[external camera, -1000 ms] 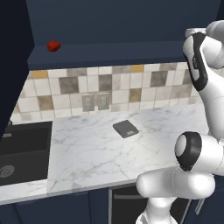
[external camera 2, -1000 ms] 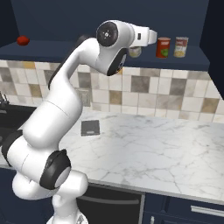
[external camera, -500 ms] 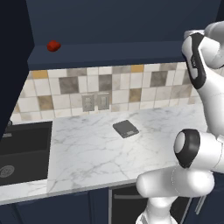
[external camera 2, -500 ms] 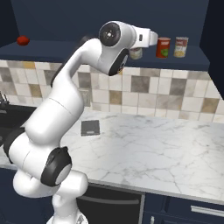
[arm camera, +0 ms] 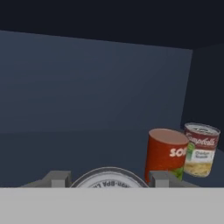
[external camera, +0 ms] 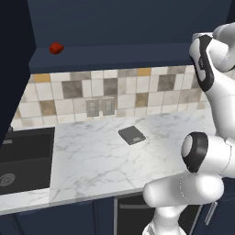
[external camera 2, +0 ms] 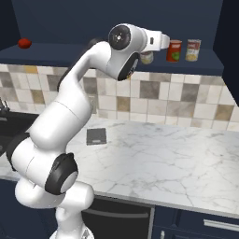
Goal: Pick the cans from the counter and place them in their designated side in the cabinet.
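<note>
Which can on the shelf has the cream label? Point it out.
The can nearest the cabinet's side wall, with a red-and-cream label. The all-red can stands beside it; a third can sits between the gripper's fingers.

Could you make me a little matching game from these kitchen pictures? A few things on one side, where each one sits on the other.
Things:
1. red soup can
2. small red lump
3. dark flat square pad
4. sink basin

Places:
A. sunk into the counter's left end
B. lying on the white marble counter
C. right end of the cabinet shelf
D. left end of the cabinet shelf

Pairs: 1-C, 2-D, 3-B, 4-A
</note>
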### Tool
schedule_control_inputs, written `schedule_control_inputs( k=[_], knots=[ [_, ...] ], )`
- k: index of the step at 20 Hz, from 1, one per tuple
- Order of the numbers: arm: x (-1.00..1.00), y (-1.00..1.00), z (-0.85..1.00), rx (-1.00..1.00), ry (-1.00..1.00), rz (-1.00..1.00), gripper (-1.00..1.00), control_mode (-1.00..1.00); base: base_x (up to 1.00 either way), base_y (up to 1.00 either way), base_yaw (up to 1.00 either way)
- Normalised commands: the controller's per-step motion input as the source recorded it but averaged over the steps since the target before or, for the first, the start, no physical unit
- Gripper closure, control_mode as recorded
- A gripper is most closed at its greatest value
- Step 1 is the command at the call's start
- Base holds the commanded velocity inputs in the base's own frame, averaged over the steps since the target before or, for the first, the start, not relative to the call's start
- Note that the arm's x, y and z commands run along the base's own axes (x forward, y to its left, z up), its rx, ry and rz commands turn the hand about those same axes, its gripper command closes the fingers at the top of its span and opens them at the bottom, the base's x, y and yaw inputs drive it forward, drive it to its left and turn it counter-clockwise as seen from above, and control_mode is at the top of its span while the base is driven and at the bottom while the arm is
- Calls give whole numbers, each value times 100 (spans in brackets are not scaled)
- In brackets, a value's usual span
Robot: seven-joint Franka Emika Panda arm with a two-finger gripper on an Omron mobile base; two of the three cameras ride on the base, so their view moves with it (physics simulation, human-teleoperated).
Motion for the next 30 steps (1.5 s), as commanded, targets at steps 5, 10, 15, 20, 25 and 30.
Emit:
schedule_control_inputs(
  k=[5,10,15,20,25,30],
  knots=[
    [23,-10,0,-1,0,1,100,-100,0,0,0],
    [24,-10,0,0,0,1,100,-100,0,0,0],
    [22,-16,0,0,0,1,100,-100,0,0,0],
    [26,-13,-5,0,1,1,100,-100,0,0,0],
    [18,-16,-10,0,1,1,100,-100,0,0,0],
    [21,-13,-9,0,1,1,100,-100,0,0,0]
  ],
)
